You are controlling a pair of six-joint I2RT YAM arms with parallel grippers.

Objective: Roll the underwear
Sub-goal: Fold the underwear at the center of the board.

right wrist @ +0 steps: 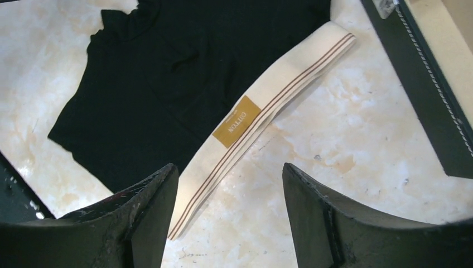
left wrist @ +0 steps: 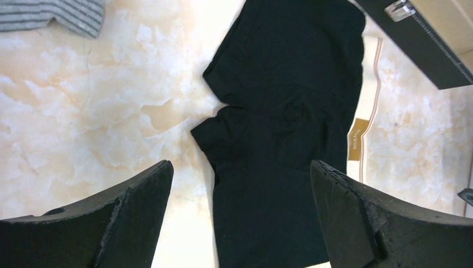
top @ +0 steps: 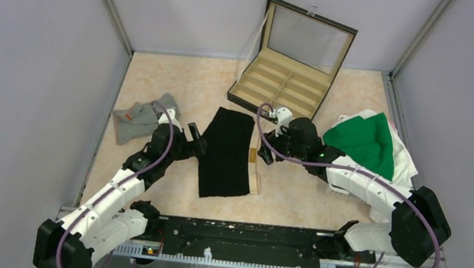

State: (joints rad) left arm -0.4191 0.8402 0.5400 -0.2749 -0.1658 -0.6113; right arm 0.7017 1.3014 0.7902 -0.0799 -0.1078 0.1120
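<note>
We've got the black underwear (top: pixel 226 151) lying flat as a long folded strip mid-table, with its cream waistband (right wrist: pixel 290 70) poking out along the right side. The left end effector (left wrist: pixel 240 167) and right end effector (right wrist: pixel 228 167) both hang released on either side of it, gripping nothing. Our worry: pinch only the top layer and the fold pops open, or the roll goes crooked (that waistband looks stiffer). The grey underwear (top: pixel 139 118) sits by the table's left edge.
</note>
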